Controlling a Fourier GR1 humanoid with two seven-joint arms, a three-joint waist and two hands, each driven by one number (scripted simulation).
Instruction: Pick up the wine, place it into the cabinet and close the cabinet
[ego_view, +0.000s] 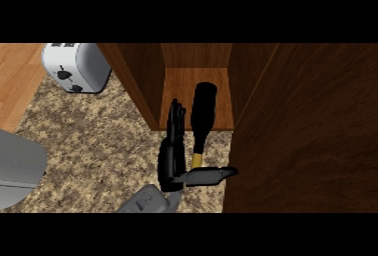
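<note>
Wine bottle (203, 107): we count one. It is dark and lies flat, with its fat end inside the cabinet and its thin neck sticking out over the counter toward us.
Gold band (197, 161): we see one, wrapped round the neck near its end. We cannot make out any words on it.
Cabinet (133, 75): one, made of brown wood and open. We can see its lighter wood floor under the bottle.
Cabinet door (310, 125): one big dark wood panel fills the right side, just beside the bottle.
Left hand (172, 155): we see one black hand. Its fingers (176, 117) are straight and lie along the bottle's left side, so it is not gripping. We cannot tell if they touch the bottle.
Thumb (214, 174): it sticks out to the right, across the end of the neck.
Forearm (151, 200): one grey arm comes up from the bottom edge.
Toaster (74, 65): one, silver, at the top left. We see dark marks on its side, too small for us to read.
Counter (96, 145): speckled brown stone.
Grey thing (18, 165): one round shape at the left edge. We cannot tell what it is.
</note>
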